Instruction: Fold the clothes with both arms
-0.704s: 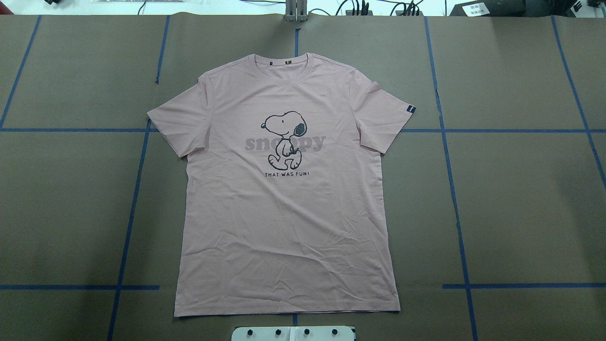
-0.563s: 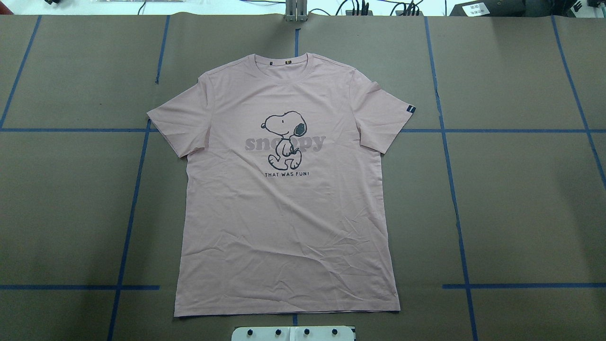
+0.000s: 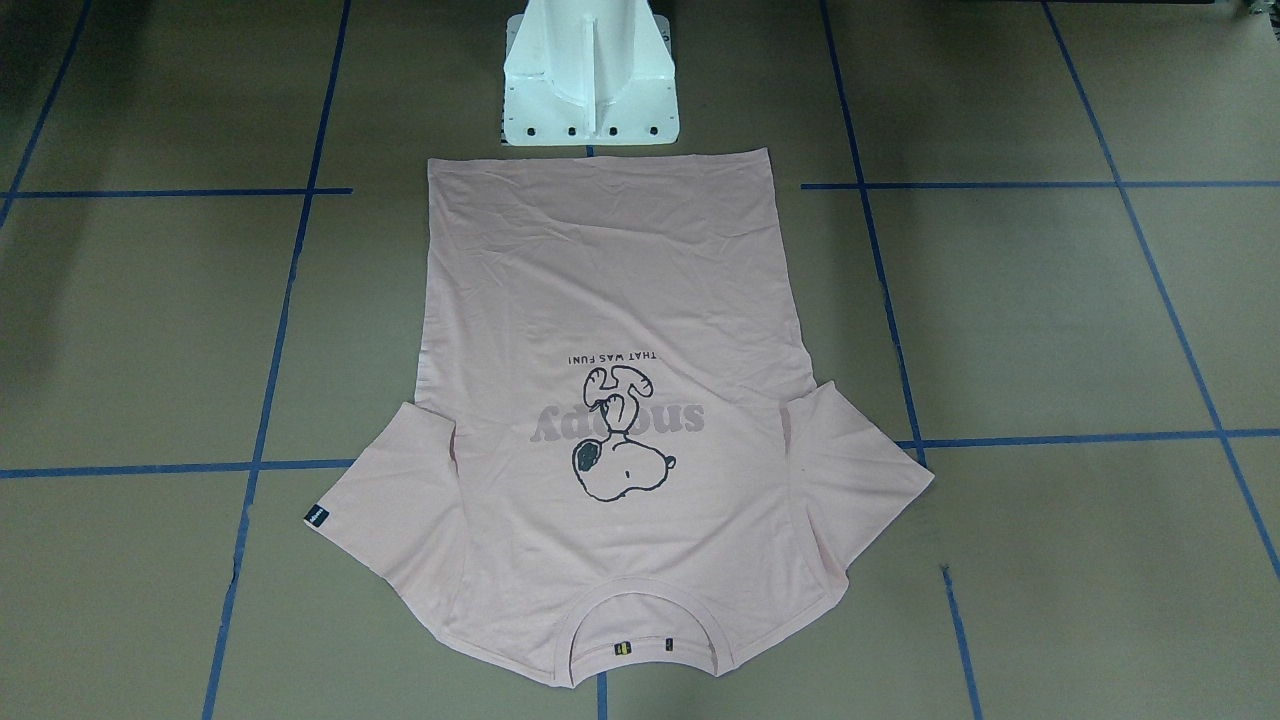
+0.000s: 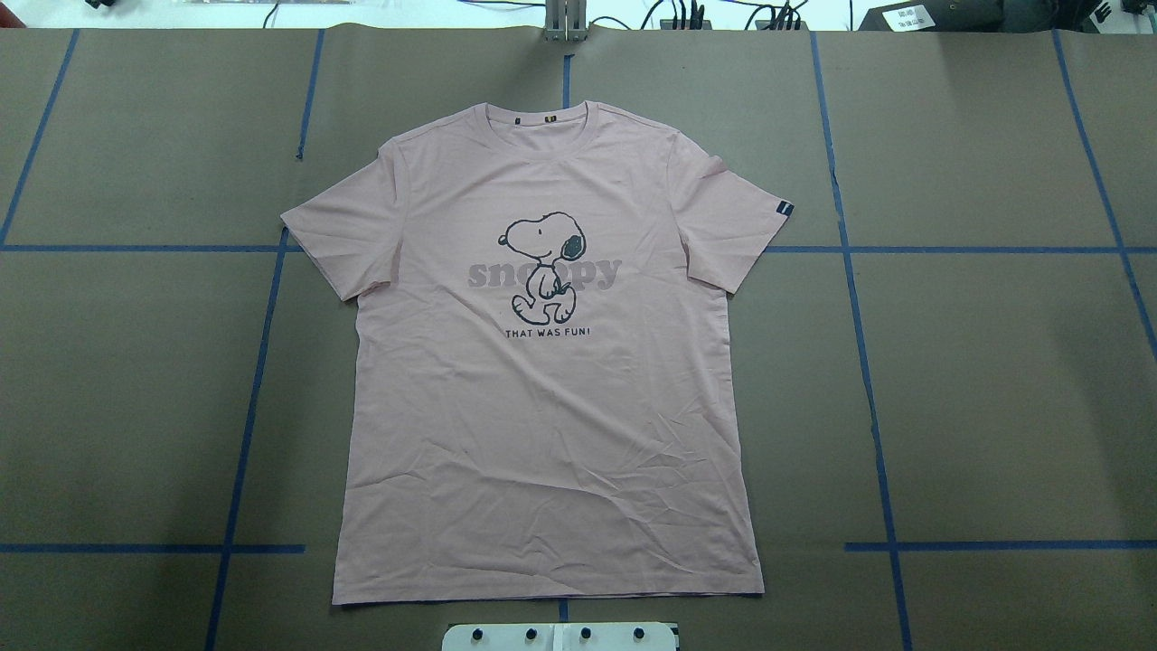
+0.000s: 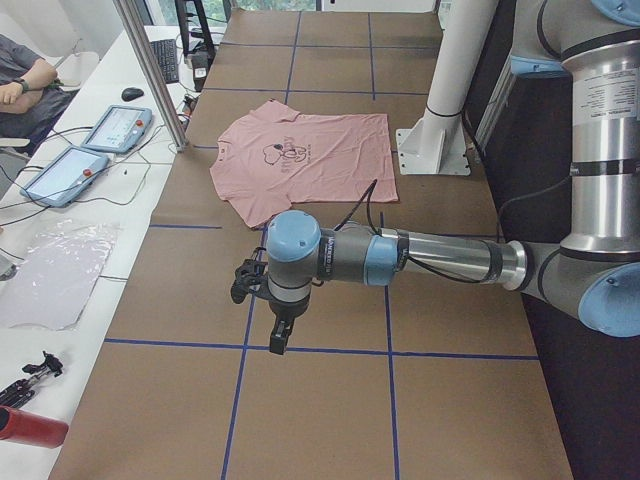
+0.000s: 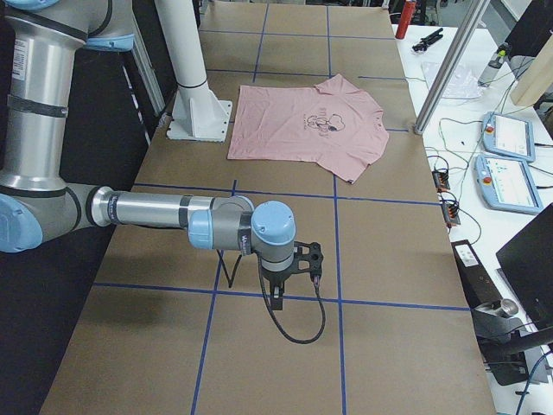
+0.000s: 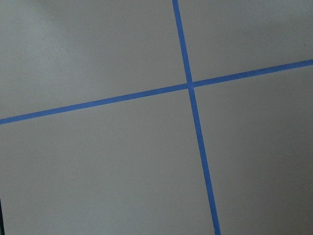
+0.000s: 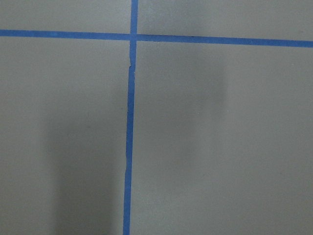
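Note:
The pale pink T-shirt (image 4: 542, 425) lies flat and face up in the middle of the brown table, collar away from the robot, Snoopy print showing; it also appears as the T-shirt (image 3: 600, 260), (image 5: 300, 160), (image 6: 302, 121). Both arms are far from it, out toward the table's ends. The left arm's gripper (image 5: 275, 330) hangs over a blue tape crossing, fingers pointing down. The right arm's gripper (image 6: 275, 296) hangs likewise over tape lines. Only the side views show the grippers, so I cannot tell open from shut. Both wrist views hold only bare table and tape.
The white pedestal base (image 3: 588, 80) stands just behind the shirt's hem. Blue tape lines (image 4: 859, 344) grid the table. A metal post (image 5: 150, 70) and teach pendants (image 5: 115, 128) sit at the far side; a person's arm (image 5: 20, 85) rests there.

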Tool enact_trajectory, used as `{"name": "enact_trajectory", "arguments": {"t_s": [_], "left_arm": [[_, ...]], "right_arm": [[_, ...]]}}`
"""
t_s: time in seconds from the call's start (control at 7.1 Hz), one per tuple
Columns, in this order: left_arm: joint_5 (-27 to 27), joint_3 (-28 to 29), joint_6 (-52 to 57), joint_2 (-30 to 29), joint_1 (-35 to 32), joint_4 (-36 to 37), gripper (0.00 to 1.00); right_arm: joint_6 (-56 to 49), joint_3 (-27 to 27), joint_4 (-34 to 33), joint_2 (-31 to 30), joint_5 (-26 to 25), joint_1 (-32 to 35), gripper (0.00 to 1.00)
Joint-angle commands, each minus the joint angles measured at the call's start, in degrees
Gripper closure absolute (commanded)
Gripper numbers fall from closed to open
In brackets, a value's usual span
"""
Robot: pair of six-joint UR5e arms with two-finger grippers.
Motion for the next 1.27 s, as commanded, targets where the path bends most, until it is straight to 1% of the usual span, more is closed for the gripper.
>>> {"name": "enact_trajectory", "arguments": {"t_s": [0.0,0.14,0.28,0.42,0.56,0.7,0.84,0.99,1.13], "left_arm": [[-0.60,0.24,-1.02,-2.18,0.41,-5.57,0.00],[-0.52,-0.02,-5.37,-5.60,0.41,-7.15,0.00],[-0.17,0.32,-6.72,-7.72,0.41,-14.30,0.00],[-0.08,0.59,-6.74,-7.83,0.50,-25.77,0.00],[-0.60,1.81,-7.87,-10.00,1.55,-32.84,0.00],[-0.69,6.34,-13.62,-16.55,7.91,-33.17,0.00],[-0.52,11.35,-19.07,-22.62,12.76,-34.83,0.00],[0.01,14.71,-24.70,-26.16,19.24,-38.68,0.00],[3.58,16.22,-26.49,-26.46,26.01,-42.72,0.00]], "right_arm": [[-0.34,-0.02,0.53,4.39,-0.02,-3.04,0.00],[0.35,-0.02,6.19,4.84,0.16,-3.58,0.00],[1.14,-0.20,11.04,5.01,0.25,-3.76,0.00],[2.36,-0.02,11.43,7.80,0.34,-4.98,0.00],[4.81,-0.63,11.35,11.22,1.29,-6.03,0.00],[10.84,-2.64,11.52,15.26,2.43,-7.87,0.00],[15.86,-2.66,11.52,17.47,2.45,-10.15,0.00],[25.57,-1.87,11.70,20.28,2.53,-12.26,0.00],[31.15,-1.87,11.79,22.83,1.84,-16.55,0.00]]}}
